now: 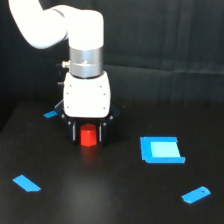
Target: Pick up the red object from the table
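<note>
Scene is dim overall, with dark surroundings dominating the exterior view. The table [115, 200] is rendered matte black with a faint sheen; a soft reddish reflection is seen just below the red object [89, 136]. Light appears to come from above and in front: the white arm housing [86, 95] is brightly lit, nearly blown out on its upper curve, with detail lost there. The backdrop curtain [165, 45] is barely resolved, its ribs faintly visible. Saturated colour is shown by the red object and the blue tape pieces [161, 149], the largest bordering a separate pale cyan patch. Focus is soft throughout; edges are blurred and blocky. Shadows are swallowed by the black surface.
</note>
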